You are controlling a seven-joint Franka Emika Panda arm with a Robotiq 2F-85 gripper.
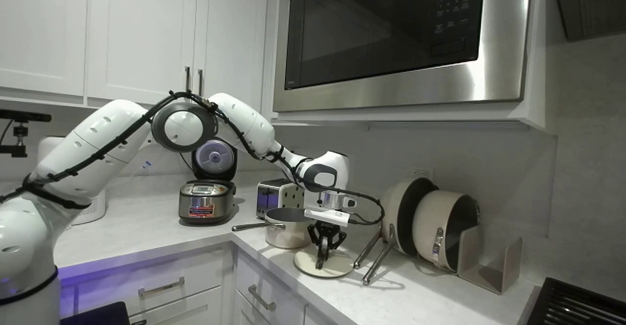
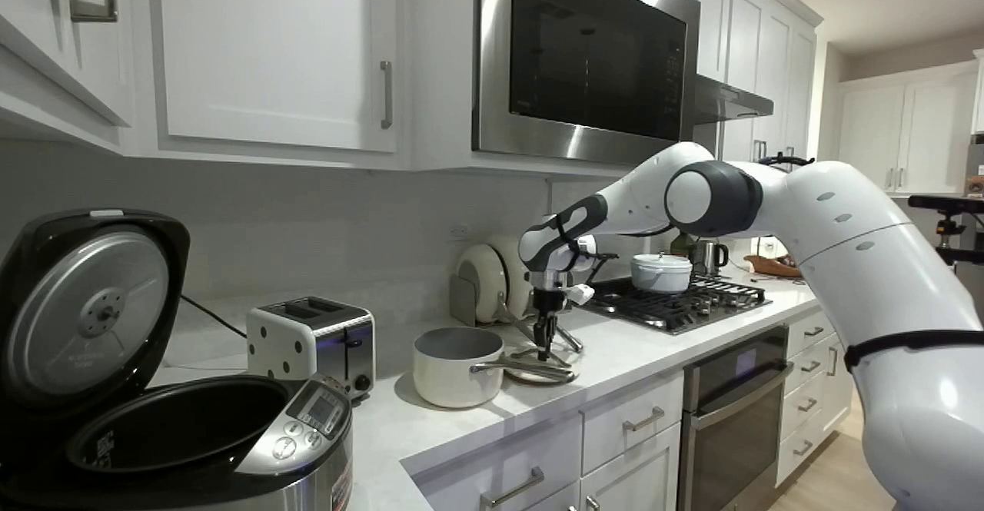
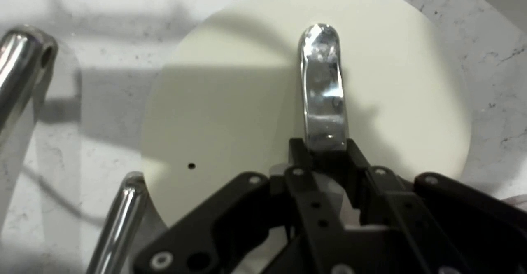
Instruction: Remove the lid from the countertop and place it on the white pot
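The cream lid [image 1: 305, 265] lies flat on the countertop in both exterior views, just beside the white pot. Its shiny metal loop handle [image 3: 323, 88] stands up from the middle in the wrist view. My gripper [image 3: 324, 148] points down over the lid, with its two black fingers against both sides of the handle; it also shows in the exterior views [image 1: 323, 261] [image 2: 545, 350]. The near end of the handle is hidden between the fingers. The white pot [image 1: 286, 232] stands upright and uncovered, and its long metal handle reaches past the lid in an exterior view [image 2: 455, 380].
Pans [image 1: 433, 227] stand in a rack behind, and their metal handles [image 3: 119, 228] reach close to the lid's edge. A toaster [image 2: 315, 334] and an open rice cooker [image 1: 205, 203] stand beyond the pot. A gas stove [image 2: 669, 307] carries a lidded light-coloured pot [image 2: 661, 274]. A microwave [image 1: 391, 36] hangs above.
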